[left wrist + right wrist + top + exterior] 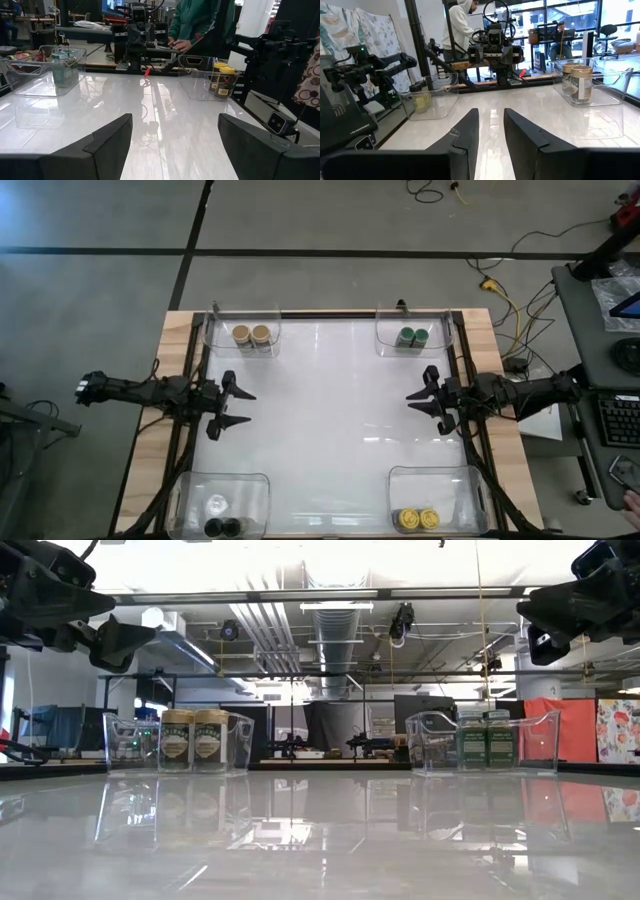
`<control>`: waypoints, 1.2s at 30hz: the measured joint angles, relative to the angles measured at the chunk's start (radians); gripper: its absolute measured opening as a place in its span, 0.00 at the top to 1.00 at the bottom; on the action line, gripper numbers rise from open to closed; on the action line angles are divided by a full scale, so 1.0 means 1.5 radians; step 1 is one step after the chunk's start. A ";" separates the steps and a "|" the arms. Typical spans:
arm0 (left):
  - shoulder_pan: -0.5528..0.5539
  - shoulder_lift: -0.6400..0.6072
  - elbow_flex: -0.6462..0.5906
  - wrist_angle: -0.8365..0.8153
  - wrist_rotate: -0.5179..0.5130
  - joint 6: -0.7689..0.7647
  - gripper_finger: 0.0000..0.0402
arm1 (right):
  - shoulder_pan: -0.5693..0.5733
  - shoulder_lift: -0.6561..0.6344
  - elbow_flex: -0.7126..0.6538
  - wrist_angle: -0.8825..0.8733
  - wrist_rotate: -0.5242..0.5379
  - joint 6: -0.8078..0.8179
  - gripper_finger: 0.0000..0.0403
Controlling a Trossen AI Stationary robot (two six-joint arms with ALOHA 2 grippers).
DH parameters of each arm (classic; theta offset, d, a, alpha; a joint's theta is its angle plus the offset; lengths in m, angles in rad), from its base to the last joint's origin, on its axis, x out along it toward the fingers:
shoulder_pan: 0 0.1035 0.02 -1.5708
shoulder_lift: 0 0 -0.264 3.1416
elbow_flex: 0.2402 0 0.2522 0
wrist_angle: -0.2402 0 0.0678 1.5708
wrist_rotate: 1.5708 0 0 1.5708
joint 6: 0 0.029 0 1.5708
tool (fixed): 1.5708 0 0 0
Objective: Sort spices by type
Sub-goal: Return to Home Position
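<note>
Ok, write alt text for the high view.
Four clear bins at a white table's corners each hold two spice jars: tan top left, green top right, black bottom left, yellow bottom right. The left gripper and right gripper hang empty between.

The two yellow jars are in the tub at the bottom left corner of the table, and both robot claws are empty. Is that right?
Not quite. The high view shows the yellow-lidded spice jars in the bottom right tub; the bottom left tub holds the black-lidded spice jars. The left gripper and right gripper are indeed empty.
</note>
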 joint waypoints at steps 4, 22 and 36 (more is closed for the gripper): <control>0.000 0.000 0.000 0.000 0.000 0.000 0.30 | 0.000 0.000 0.000 0.000 0.000 0.000 0.82; 0.000 0.000 0.000 0.000 0.000 0.000 0.30 | 0.000 0.000 0.000 0.000 0.000 0.000 0.78; 0.000 0.000 0.000 0.000 0.000 0.000 0.30 | 0.000 0.000 0.000 0.000 0.000 0.000 0.83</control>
